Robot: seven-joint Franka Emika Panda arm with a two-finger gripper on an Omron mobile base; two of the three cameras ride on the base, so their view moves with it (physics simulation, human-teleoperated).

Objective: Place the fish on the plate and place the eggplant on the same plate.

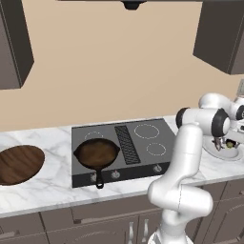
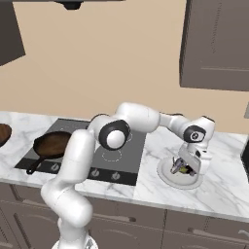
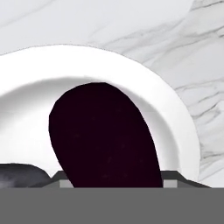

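gripper (image 2: 182, 168) low over plate (image 3: 175, 113) | eggplant (image 3: 103, 135) pinched between the fingertips, hanging just above the dish, prob for a gentle drop | fish (image 3: 19, 175) already on it, left of fingers

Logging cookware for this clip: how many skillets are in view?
1. The dark brown skillet sits on the stovetop's front left burner, handle toward the knobs; none hidden that I can tell.

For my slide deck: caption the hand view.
Gripper holding the eggplant low over the white plate, fish beside it.
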